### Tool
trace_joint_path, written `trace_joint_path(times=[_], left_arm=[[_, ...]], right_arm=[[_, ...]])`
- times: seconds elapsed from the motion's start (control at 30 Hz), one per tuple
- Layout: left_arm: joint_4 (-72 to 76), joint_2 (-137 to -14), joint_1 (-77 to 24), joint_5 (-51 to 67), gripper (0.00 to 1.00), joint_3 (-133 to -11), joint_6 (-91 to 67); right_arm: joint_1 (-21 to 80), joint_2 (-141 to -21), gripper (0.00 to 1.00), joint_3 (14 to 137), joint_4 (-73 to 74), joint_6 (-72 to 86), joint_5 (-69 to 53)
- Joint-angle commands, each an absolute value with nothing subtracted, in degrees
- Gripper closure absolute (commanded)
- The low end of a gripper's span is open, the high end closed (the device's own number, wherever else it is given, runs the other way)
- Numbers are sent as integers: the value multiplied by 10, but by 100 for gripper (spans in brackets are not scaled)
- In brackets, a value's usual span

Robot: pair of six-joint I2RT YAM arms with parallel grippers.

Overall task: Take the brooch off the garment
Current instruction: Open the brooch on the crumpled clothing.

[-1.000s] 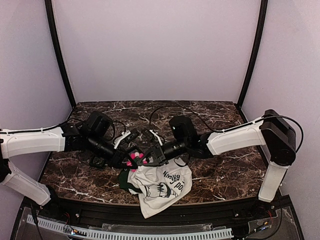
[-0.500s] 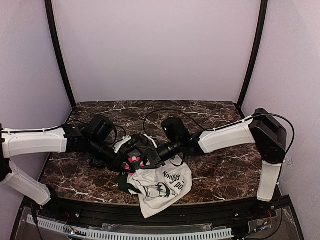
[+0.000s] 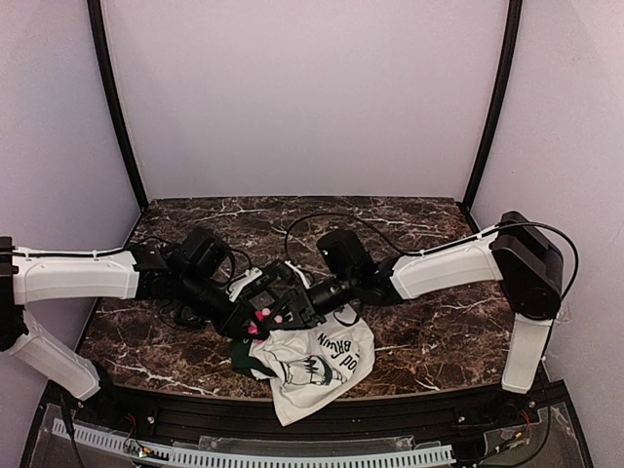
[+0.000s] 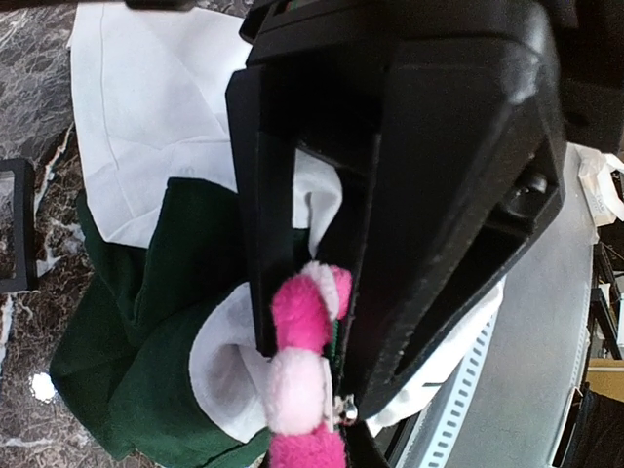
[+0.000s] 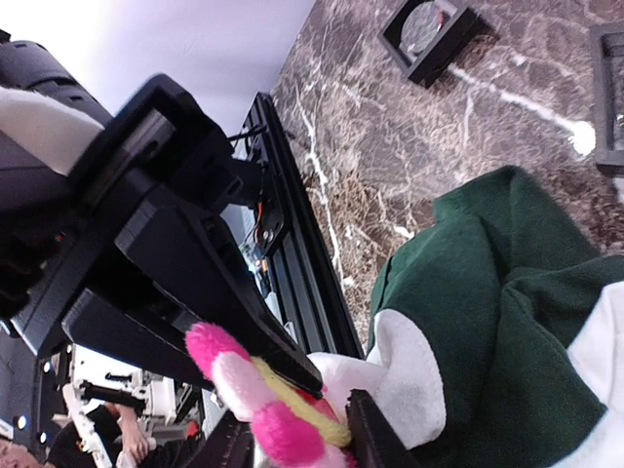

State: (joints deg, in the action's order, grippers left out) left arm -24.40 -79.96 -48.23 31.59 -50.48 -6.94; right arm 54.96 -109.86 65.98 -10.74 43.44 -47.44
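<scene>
Brooch (image 4: 297,331) not yet off the shirt (image 4: 146,127), it seems.
Left claw (image 4: 310,380) clenched on shirt at the pin; right claw (image 5: 302,439) straddles it, grip unclear.

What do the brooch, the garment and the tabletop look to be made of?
The brooch: soft plush or felt, with fuzzy pink and pale petals. The garment: cotton-like knit fabric, matte, with a stitched hem and soft folds. The tabletop: dark marble look with white veins, possibly laminate.
</scene>
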Motion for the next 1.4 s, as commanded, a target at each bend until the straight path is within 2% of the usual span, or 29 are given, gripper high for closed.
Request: trace_joint_path(times=[0.0, 0.3, 0.5, 0.7, 0.97, 1.13, 1.3, 1.37], left_arm=[[-105, -793, -505, 454, 99, -537, -70], [-77, -791, -448, 482, 99, -527, -107], [-64, -782, -423, 489, 99, -522, -115], [-58, -776, -422, 513, 99, -520, -111], [-46, -773, -423, 539, 99, -515, -118], [-38, -772, -423, 551, 99, -512, -123], [-37, -770, -423, 549, 99, -511, -124], [-38, -771, -423, 547, 99, -511, -124]], right_arm=[[544, -1056, 63, 645, -220, 443, -330], [545, -964, 37, 575, -240, 371, -424], [543, -886, 22, 538, -228, 340, -418], [541, -886, 18, 531, -245, 339, -434], [541, -919, 26, 528, -264, 348, -467], [542, -931, 42, 524, -297, 362, -492], [541, -937, 65, 520, -308, 370, -493], [540, -936, 69, 516, -314, 373, -490]])
